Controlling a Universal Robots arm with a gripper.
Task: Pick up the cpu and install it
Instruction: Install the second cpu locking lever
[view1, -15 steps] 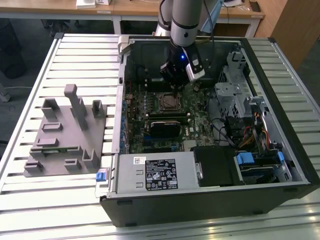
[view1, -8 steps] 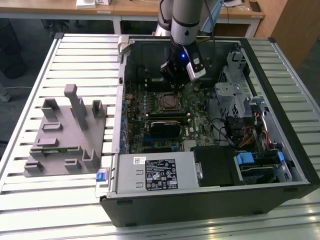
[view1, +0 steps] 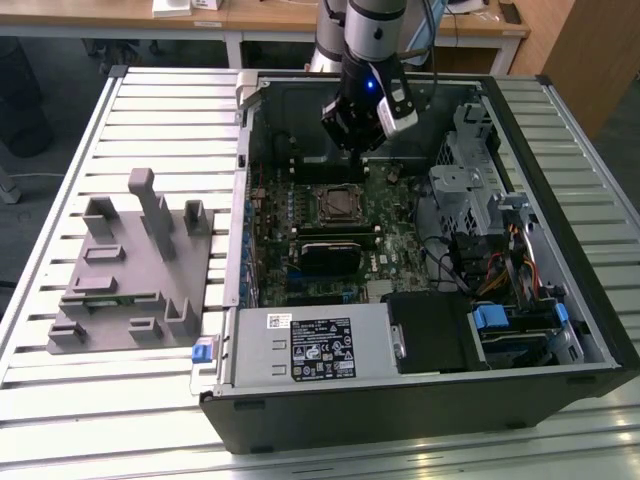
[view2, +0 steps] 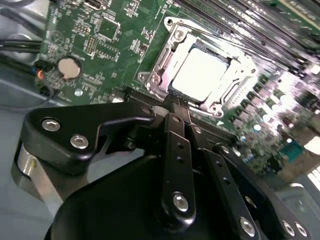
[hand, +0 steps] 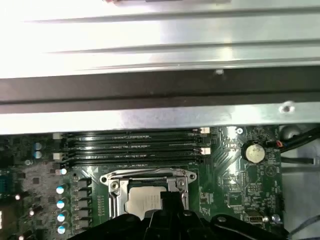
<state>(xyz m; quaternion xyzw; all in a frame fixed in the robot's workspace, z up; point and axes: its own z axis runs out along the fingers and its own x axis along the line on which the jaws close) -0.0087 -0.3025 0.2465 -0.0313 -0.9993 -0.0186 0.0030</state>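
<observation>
Already the small flat square cpu with its shiny silver-white metal top (view2: 202, 74) lies flat inside the metal-framed socket (view2: 165, 55) of the green motherboard (view2: 100, 35), roughly at the board's middle. Square as it is, it has no long axis to speak of. Directly over the socket's near edge hangs the black claw (view2: 179, 102), its fingers (view2: 172, 135) pressed together and holding nothing, just apart from the chip in the second wrist view.

White label (view1: 313, 349) on power supply: print too small to read.
</observation>
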